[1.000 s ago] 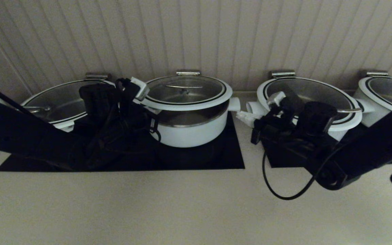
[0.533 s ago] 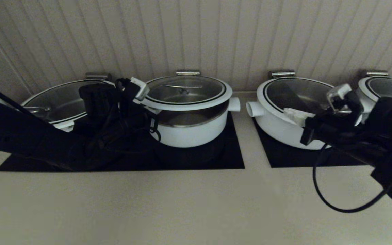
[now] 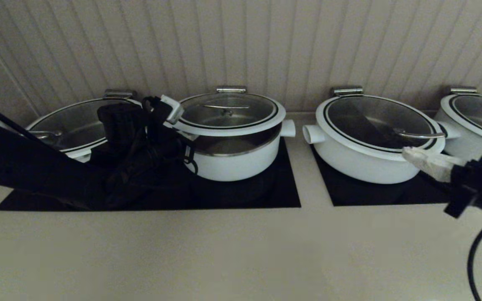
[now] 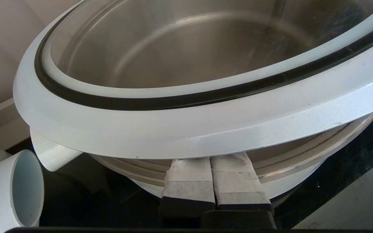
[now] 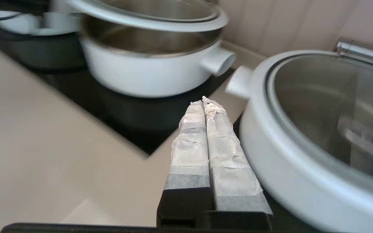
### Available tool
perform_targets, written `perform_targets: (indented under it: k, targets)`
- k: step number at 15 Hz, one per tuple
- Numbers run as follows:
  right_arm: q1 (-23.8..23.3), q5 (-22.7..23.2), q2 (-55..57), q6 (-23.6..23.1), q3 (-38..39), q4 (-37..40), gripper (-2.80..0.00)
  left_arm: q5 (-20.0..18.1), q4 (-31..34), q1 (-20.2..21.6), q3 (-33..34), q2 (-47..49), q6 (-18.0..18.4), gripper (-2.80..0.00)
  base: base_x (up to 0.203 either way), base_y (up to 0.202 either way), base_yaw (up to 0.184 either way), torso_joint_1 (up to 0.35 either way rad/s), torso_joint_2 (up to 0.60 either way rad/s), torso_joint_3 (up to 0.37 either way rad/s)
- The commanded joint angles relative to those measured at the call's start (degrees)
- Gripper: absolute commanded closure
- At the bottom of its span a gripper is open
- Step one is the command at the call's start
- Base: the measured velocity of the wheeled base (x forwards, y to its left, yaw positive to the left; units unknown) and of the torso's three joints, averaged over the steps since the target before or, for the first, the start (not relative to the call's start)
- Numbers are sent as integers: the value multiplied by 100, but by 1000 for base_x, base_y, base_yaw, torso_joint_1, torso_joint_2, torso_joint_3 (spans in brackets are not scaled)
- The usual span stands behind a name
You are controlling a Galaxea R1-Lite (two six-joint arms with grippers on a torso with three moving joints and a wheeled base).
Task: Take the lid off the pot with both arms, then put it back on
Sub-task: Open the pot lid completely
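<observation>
Overhead, the lid [image 3: 229, 112] sits tilted above the pot [image 3: 234, 161], the left gripper [image 3: 173, 112] under its left rim, jaws pressed together in the left wrist view, while the right gripper [image 5: 203, 101], jaws together, hangs beside a wider pot [image 5: 319, 136].

The lid [image 3: 229, 112] has a broad white rim, a thin black ring and clear glass. The pot [image 3: 234, 161] is white outside and steel grey inside. The cooktop panels [image 3: 241, 194] are black, and the counter [image 3: 224, 251] is beige. The wall [image 3: 241, 42] in the upper part of the frame is beige with vertical grooves. Both end effectors, the left end effector [image 4: 215, 168] and the right end effector [image 5: 204, 105], have white fingertips on black bodies.
</observation>
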Motion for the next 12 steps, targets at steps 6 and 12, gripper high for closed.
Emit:
perform_targets:
  k: [6,12]
  targets:
    - [56,-290,-5115,168,868,3657,0,-7,-37,0,32,-92,10,0,0,0,0,0,0,0]
    - [54,-2073,-5600,-19,2328,4563,0,-10,-37,8,43,-125,6,0,0,0,0,0,0,0]
